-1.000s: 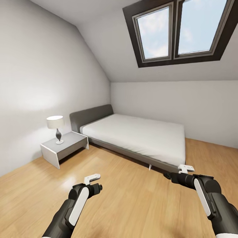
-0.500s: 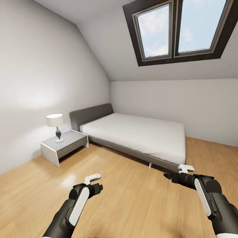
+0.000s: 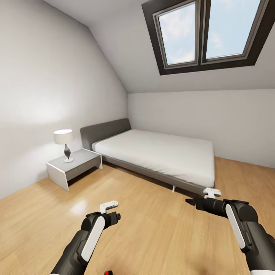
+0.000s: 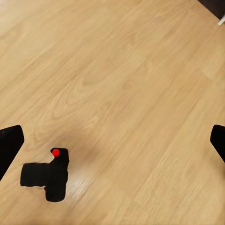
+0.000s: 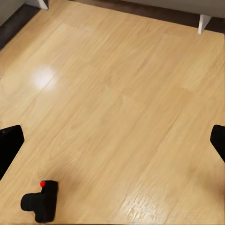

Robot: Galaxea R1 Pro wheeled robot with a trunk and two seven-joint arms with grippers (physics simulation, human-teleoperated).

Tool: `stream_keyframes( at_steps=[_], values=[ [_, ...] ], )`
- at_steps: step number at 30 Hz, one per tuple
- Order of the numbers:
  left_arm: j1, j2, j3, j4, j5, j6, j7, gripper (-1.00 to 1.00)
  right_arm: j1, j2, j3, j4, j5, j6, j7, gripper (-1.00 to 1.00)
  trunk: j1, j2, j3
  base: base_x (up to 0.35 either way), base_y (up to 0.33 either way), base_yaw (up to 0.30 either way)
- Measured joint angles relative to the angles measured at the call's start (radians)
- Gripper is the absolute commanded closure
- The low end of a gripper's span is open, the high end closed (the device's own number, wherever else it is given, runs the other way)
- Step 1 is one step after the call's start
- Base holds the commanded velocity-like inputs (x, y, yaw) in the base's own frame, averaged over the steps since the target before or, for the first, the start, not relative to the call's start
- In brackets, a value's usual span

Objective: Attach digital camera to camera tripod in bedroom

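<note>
Black arms reach forward over floor; left tool (image 3: 110,209) and right tool (image 3: 198,197) spread.

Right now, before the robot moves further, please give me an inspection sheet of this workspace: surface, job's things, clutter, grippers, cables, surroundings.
Surface: light wood floor, glossy.
Job's things: digital camera lies on the floor, red dot visible, apart from both grippers; its top edge peeks in at the head view's bottom.
Clutter: nothing seen.
Grippers: left gripper open and holding nothing; right gripper open and holding nothing.
Cables: nothing seen.
Surroundings: grey bed with white mattress, nightstand carrying a lamp, skylight in the sloped ceiling.
</note>
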Motion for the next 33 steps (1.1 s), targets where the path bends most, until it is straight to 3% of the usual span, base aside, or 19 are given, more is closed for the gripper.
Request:
stream_keyframes(
  at_steps=[5,7,8,11,33],
  values=[
    [0.0,0.0,0.0,0.0,0.001,0.0,-0.001,-1.0,0.0,-0.005,0.0,-0.001,0.002,0.002,0.091,-1.0,0.019,-0.035,-0.016,0.0,0.0,0.0],
    [0.0,0.0,0.0,0.0,0.002,-0.001,-0.001,-1.0,0.0,-0.021,0.0,-0.001,0.003,0.002,0.153,-1.0,0.027,-0.049,-0.022,0.0,0.0,0.0],
    [-0.001,0.0,0.0,0.0,0.003,-0.001,-0.001,-1.0,0.0,-0.042,0.0,0.0,0.004,0.002,0.219,-1.0,0.031,-0.056,-0.025,0.0,0.0,0.0],
    [-0.001,-0.001,0.0,-0.001,0.003,-0.001,-0.002,-1.0,0.0,-0.061,0.0,0.001,0.005,0.002,0.265,-1.0,0.042,-0.077,-0.034,0.0,0.0,0.0],
    [-0.001,-0.002,0.0,-0.002,0.002,-0.001,-0.001,-1.0,0.0,-0.067,0.0,0.002,0.01,0.0,0.278,-1.0,0.127,-0.231,-0.103,0.0,0.0,0.0]
  ],
)
